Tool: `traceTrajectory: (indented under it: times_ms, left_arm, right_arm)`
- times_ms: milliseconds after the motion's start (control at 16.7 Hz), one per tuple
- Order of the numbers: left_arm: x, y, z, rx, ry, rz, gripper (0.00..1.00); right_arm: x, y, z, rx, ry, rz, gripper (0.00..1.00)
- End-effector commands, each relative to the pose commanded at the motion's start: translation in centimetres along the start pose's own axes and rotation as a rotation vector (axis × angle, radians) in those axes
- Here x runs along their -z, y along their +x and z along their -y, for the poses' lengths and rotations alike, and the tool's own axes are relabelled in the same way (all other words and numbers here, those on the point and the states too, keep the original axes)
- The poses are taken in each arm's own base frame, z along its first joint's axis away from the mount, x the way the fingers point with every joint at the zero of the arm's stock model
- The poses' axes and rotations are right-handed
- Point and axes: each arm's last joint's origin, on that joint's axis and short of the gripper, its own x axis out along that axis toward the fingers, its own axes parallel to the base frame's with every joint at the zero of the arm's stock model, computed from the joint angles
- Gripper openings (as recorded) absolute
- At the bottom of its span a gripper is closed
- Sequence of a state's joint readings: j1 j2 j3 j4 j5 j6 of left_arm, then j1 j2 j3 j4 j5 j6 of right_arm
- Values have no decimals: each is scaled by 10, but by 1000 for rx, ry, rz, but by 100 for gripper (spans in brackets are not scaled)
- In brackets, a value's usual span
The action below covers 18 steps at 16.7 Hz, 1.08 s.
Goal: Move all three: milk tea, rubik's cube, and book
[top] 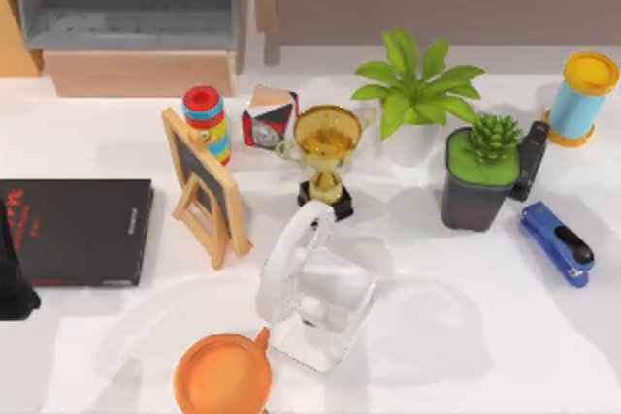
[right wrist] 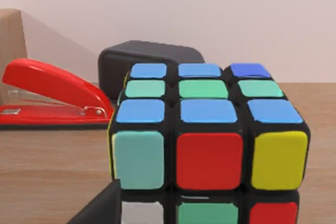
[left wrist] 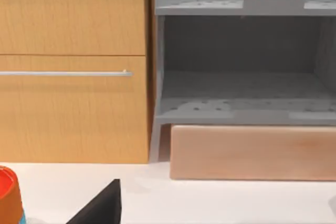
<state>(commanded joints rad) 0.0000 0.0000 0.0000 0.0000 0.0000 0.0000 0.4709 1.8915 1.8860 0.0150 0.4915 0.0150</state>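
Rubik's cube [right wrist: 210,145] close up, lower edge cut off; red stapler [right wrist: 52,95] behind

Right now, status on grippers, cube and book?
Left gripper at table's left edge by book, flat on table. Right gripper close at cube on wooden surface. Red stapler behind cube.

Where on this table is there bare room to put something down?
Free: the table's front right, bordered by the blue stapler and glass pitcher. Also between the book and orange bowl. Crowded: around the trophy and plants.
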Motion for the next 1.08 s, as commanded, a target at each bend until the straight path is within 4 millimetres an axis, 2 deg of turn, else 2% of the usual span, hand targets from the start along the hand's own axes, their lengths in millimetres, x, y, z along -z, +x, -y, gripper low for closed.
traceTrajectory:
  times_ms: [240,420,540,660,840,960,1080]
  left_arm:
    - [0,0,0,0,0,0,100]
    - [0,0,0,0,0,0,100]
    - [0,0,0,0,0,0,100]
    - [0,0,0,0,0,0,100]
    - [0,0,0,0,0,0,100]
    - [0,0,0,0,0,0,100]
    - [0,0,0,0,0,0,100]
  right_arm:
    - [-13,-46,49,-4,-6,-3,100]
    - [-9,-102,95,-1,-11,-8,100]
    - [5,-147,124,2,-13,-10,100]
    - [31,-193,149,4,-13,-10,100]
    - [88,-250,176,6,-11,-12,100]
    - [132,-276,186,6,-10,-13,100]
    - [174,-292,192,5,-8,-14,100]
